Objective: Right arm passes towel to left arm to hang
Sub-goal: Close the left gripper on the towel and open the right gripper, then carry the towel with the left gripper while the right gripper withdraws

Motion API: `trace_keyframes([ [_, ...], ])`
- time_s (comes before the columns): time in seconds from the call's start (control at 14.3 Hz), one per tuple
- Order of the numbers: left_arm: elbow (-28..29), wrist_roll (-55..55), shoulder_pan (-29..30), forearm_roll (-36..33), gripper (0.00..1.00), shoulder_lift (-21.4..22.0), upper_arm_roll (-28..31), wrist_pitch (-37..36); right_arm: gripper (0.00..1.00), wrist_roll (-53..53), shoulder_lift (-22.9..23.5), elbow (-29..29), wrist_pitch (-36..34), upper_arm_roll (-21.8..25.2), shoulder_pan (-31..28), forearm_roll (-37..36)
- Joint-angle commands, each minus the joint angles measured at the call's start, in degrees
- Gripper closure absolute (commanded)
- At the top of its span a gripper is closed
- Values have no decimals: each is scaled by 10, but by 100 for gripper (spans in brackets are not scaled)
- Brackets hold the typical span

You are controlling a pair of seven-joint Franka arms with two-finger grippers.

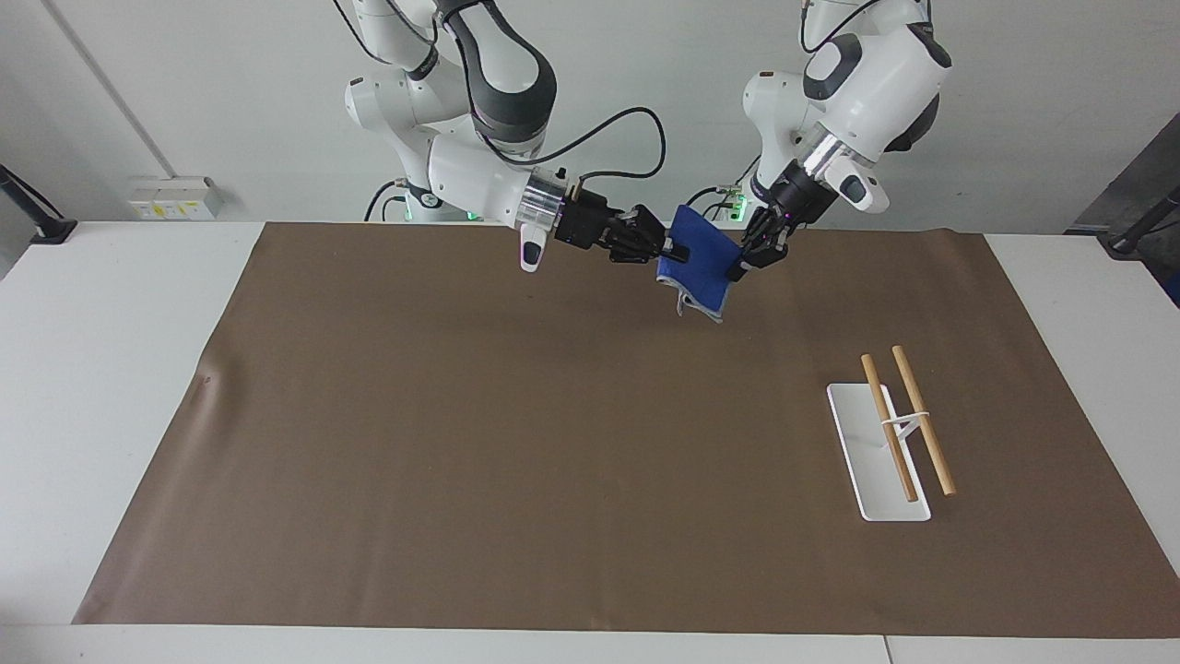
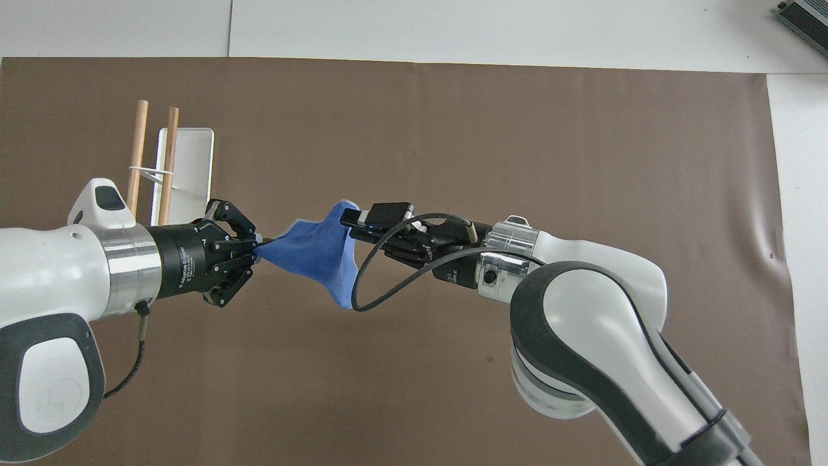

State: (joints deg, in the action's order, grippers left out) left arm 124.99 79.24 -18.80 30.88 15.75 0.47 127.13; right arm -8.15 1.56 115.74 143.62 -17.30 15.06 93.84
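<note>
The towel is hanging in the air between the two arms, over the middle part of the brown mat. The left gripper is pinching one corner of the towel with its fingertips fully closed, and from above the cloth is stretching into a thin point at this gripper. The right gripper is sitting at the other side of the towel, with its upper finger lying over the cloth; I cannot tell whether it is clamping the towel or is loose. The lower part of the towel is drooping down freely, and its pale stitched edge is not touching the mat.

The towel rack, a white base plate with two wooden rods, is standing on the mat toward the left arm's end of the surface, farther from the robots than the towel and well apart from it. The mat between the towel and the rack is lying bare, and also the wide middle part toward the right arm's end. The white surface is showing around the mat on all sides but the robots' side.
</note>
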Motion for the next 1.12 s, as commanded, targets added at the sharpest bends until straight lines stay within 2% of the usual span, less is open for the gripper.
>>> trace_keyframes([
  [0.0, -6, -7, 22, 10, 100, -1, -1, -19, 0, -9, -3, 8, 27, -1, -3, -87],
  [0.21, -6, -11, 32, 7, 100, -3, 1, -11, 0, -9, 7, 9, 79, 0, -10, -188],
  [0.35, -6, -9, 57, 4, 100, -3, 1, -8, 0, -8, 10, 12, 83, 3, -27, -253],
  [0.56, -6, 3, 78, 3, 100, -10, 1, 20, 0, -5, 18, 15, 77, 3, -74, -391],
  [0.84, -5, 48, 111, 3, 100, -29, 1, 53, 0, 25, 21, 9, 36, 4, -131, -589],
  [1.05, -8, 101, 120, 3, 100, -62, 1, 119, 0, 113, 21, -2, -8, 5, -141, -762],
])
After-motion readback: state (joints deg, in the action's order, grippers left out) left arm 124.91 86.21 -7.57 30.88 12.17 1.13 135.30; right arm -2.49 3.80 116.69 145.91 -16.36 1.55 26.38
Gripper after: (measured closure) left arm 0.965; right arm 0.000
